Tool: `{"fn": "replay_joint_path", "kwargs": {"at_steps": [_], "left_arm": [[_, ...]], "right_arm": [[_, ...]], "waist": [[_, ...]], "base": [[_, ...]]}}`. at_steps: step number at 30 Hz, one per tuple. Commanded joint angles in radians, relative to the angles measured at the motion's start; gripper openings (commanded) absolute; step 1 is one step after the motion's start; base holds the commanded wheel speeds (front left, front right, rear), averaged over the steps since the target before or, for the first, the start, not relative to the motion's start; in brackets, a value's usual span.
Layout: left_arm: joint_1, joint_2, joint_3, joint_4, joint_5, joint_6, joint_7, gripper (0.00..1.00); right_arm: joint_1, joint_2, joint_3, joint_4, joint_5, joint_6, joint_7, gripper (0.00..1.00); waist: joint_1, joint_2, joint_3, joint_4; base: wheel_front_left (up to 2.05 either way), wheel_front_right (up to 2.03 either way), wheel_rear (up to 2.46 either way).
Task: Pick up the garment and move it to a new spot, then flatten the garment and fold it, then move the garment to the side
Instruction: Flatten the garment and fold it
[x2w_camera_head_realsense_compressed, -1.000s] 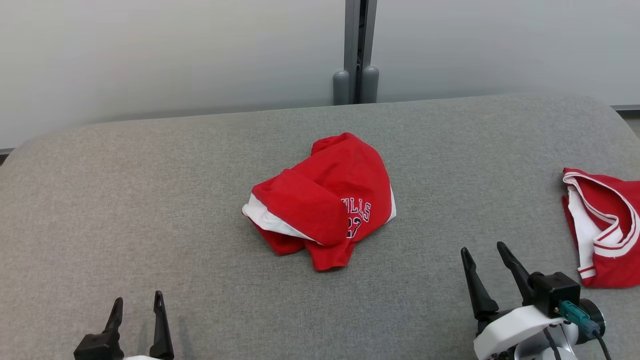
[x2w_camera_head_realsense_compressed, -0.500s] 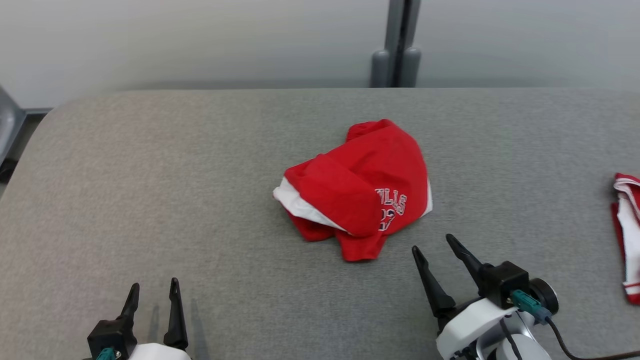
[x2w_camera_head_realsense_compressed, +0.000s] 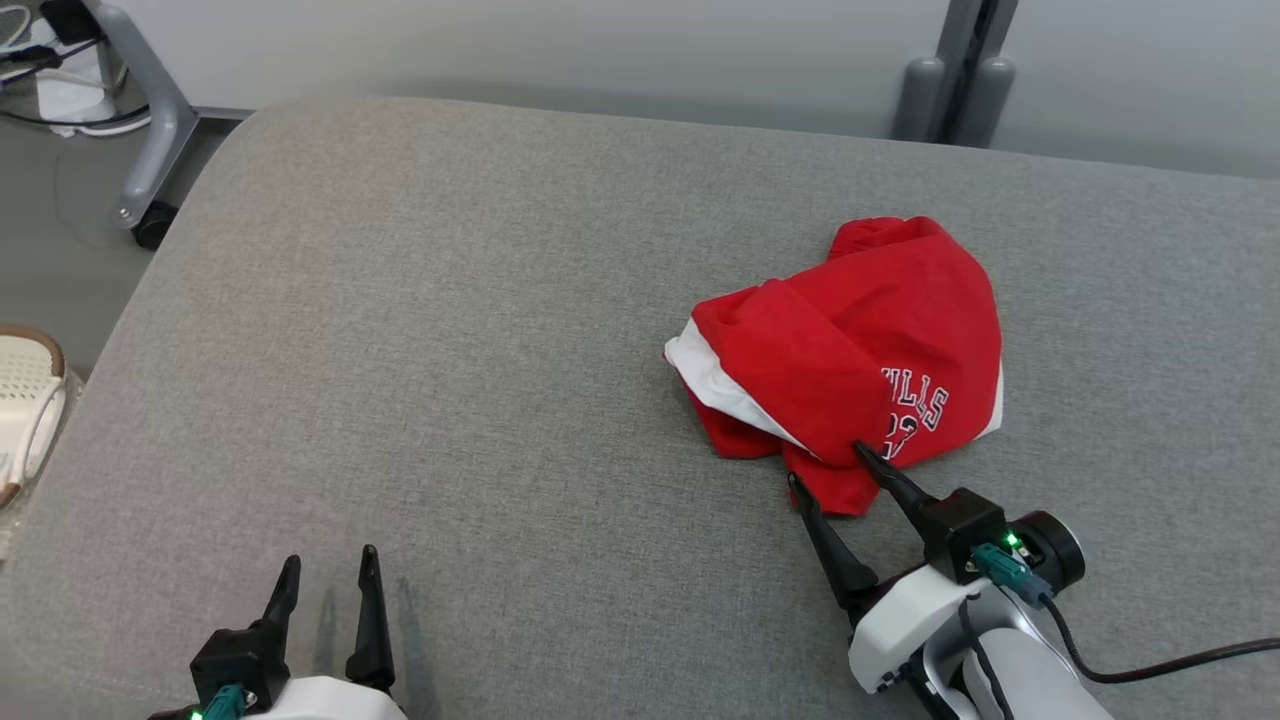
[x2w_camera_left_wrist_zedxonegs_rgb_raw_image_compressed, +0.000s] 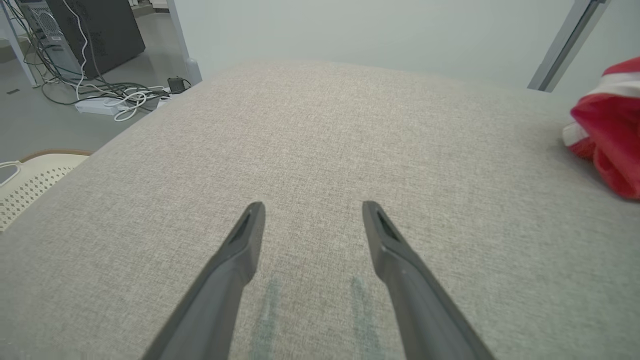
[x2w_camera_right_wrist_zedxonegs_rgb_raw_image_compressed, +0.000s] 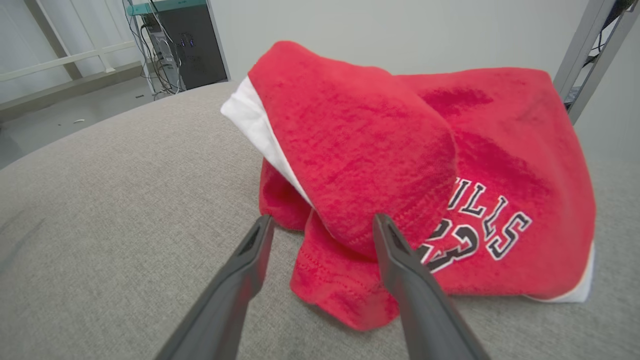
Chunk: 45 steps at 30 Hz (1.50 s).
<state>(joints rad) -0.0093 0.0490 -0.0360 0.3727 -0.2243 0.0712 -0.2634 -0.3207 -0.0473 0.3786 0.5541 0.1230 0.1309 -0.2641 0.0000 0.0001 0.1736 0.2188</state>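
Right pincer (x2w_camera_head_realsense_compressed: 828, 463) is spread wide, tips bracketing the near hem of the crumpled red Bulls garment (x2w_camera_head_realsense_compressed: 860, 330), which lies right of centre on the grey desk (x2w_camera_head_realsense_compressed: 450, 350). We read that as lined up for a pinch. Left pincer (x2w_camera_head_realsense_compressed: 331, 556) is also apart, parked over bare fabric, well clear. Nothing blocks us; a white chair (x2w_camera_head_realsense_compressed: 25, 400) sits off the left edge.
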Motion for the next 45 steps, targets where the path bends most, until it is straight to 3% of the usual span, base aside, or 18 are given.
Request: {"fn": "replay_joint_path", "kwargs": {"at_steps": [1,8,9,10,11,12,13,21,27,35,40,45], "left_arm": [[-0.018,0.004,-0.002,-0.001,-0.007,0.001,-0.001,1.00],[-0.027,0.004,-0.022,-0.005,-0.037,0.011,-0.001,1.00],[-0.029,0.004,-0.024,-0.008,-0.043,0.013,-0.001,1.00],[-0.030,0.004,-0.027,-0.009,-0.046,0.014,-0.001,1.00],[-0.031,0.004,-0.030,-0.009,-0.050,0.015,-0.001,1.00],[-0.034,0.004,-0.031,-0.009,-0.052,0.016,-0.001,1.00],[-0.038,0.004,-0.033,-0.009,-0.056,0.017,-0.001,1.00],[-0.040,0.004,-0.038,-0.003,-0.074,0.025,-0.001,1.00],[-0.035,0.004,-0.057,0.008,-0.083,0.018,-0.001,1.00],[-0.015,0.004,-0.096,0.033,-0.083,0.019,-0.001,1.00],[0.004,0.004,-0.094,0.041,-0.074,0.017,-0.001,1.00],[0.010,0.004,-0.094,0.045,-0.078,0.015,-0.001,1.00]], "right_arm": [[-0.013,-0.008,-0.006,0.000,-0.008,0.000,0.000,1.00],[-0.046,-0.008,-0.049,0.029,-0.102,0.000,0.000,1.00],[-0.051,-0.007,-0.057,0.030,-0.117,0.000,0.000,0.89],[-0.056,-0.007,-0.063,0.032,-0.125,0.000,0.000,0.53],[-0.062,-0.007,-0.072,0.035,-0.132,0.000,0.000,0.36],[-0.068,-0.008,-0.080,0.039,-0.149,0.000,0.000,0.10],[-0.073,-0.007,-0.089,0.038,-0.150,0.000,0.000,0.00],[-0.103,-0.007,-0.134,-0.034,-0.161,0.000,0.000,0.00],[-0.183,-0.006,-0.018,-0.120,-0.088,0.000,0.000,0.00],[-0.414,-0.007,0.136,-0.231,0.117,0.000,0.000,0.00],[-0.502,-0.007,0.122,-0.285,0.183,0.000,0.000,0.00],[-0.516,-0.007,0.044,-0.338,0.205,0.000,0.000,0.00]], "waist": [[0.0000,-0.0001,0.012,0.015],[0.0000,-0.0001,0.034,0.034],[0.0000,-0.0001,0.038,0.035],[0.0000,-0.0001,0.043,0.036],[0.0000,-0.0001,0.047,0.037],[0.0000,-0.0001,0.050,0.038],[0.0000,-0.0001,0.052,0.038],[0.0000,-0.0001,0.044,0.017],[0.0000,-0.0001,-0.002,-0.002],[0.0000,-0.0001,-0.069,0.007],[0.0000,-0.0001,-0.084,0.001],[0.0000,-0.0001,-0.077,-0.035]], "base": [[0.00,0.00,0.00],[0.00,0.00,0.00],[0.00,0.00,0.00],[0.00,0.00,0.00],[0.00,0.00,0.00],[0.00,0.00,0.00],[0.00,0.00,0.00],[0.00,0.00,0.00],[0.00,0.00,0.00],[0.00,0.00,0.00],[0.00,0.00,0.00],[0.00,0.00,0.00]]}}
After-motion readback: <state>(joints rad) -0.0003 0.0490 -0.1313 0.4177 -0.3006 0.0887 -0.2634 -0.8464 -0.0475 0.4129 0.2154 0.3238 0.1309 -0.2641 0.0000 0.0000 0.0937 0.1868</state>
